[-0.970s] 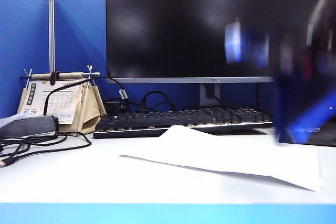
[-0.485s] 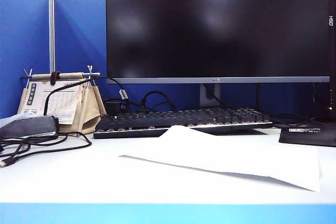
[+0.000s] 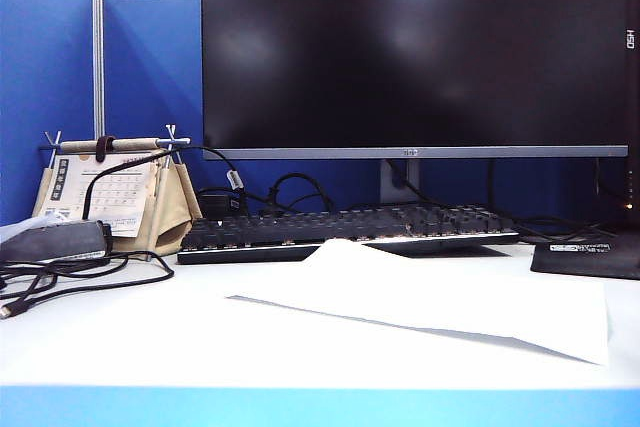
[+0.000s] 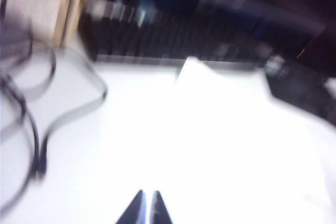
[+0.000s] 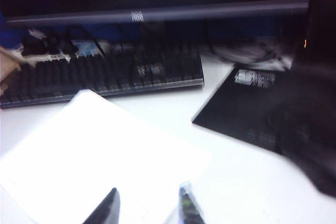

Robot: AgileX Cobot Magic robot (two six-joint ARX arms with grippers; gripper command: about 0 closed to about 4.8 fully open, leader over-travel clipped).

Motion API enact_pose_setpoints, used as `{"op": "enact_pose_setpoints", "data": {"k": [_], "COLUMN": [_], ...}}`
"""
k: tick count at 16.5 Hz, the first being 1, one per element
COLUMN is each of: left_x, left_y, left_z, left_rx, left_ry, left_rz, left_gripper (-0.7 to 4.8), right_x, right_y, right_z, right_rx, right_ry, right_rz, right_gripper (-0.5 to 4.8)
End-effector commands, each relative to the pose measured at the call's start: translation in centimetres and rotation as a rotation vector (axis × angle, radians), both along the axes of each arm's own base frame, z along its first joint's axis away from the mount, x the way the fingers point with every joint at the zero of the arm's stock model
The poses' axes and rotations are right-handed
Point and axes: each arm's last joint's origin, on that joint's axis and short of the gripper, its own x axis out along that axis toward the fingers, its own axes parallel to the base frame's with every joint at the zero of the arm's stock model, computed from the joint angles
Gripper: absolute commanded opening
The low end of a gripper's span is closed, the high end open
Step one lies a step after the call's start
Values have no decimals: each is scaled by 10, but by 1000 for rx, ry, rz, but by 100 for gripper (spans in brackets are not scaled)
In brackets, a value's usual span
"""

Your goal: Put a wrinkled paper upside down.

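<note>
Exterior view: neither arm is seen any longer. The dark, blurred mass that covered the right side a second ago is gone, and so is the streak that crossed the upper right corner half a second ago. The wrinkled paper (image 3: 440, 302) is left lying flat on the white tabletop (image 3: 120, 337), in front of the keyboard (image 3: 345, 230), with its far corner slightly raised; it is unmoved across the three pictures. From this it is judged that the sheet has been let go and both arms pulled back, so the turning is probably over; which face is up cannot be told from a plain white sheet. On the monitor (image 3: 415, 47) a small vertical mark at the right edge reads roughly "HSD". The desk calendar (image 3: 105, 192) at left carries printed dates too small to be read, and the label on the black pad (image 3: 590, 257) is illegible.

Left wrist view: the left gripper (image 4: 146, 208) is held above the tabletop, near the sheet's edge, its fingers drawn nearly together and holding nothing. The picture is blurred by motion.

Right wrist view: the right gripper (image 5: 148, 208) is held above the paper's near edge, its fingers set partly apart and empty. A small logo on the monitor's lower bezel cannot be read.
</note>
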Motion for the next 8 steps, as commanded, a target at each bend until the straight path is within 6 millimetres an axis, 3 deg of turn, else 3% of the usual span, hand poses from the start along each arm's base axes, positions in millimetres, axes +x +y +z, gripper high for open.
{"op": "enact_pose_setpoints", "data": {"k": [1, 4, 6, 8], "left_x": [6, 10, 11, 11], "left_y": [-2, -3, -4, -4], "left_z": [-14, -32, -43, -44], "left_rx": [-13, 18, 28, 29], "left_ry": [-30, -4, 26, 17], "left_rz": [45, 93, 64, 73], "left_gripper": [30, 30, 30, 30], "right_x": [3, 8, 12, 14], "right_y": [1, 5, 8, 9], "right_z": [-29, -51, -72, -84], "right_rx": [37, 29, 6, 34], "right_ry": [-8, 48, 96, 128], "right_rz": [-12, -19, -26, -36], "right_gripper": [146, 126, -6, -6]}}
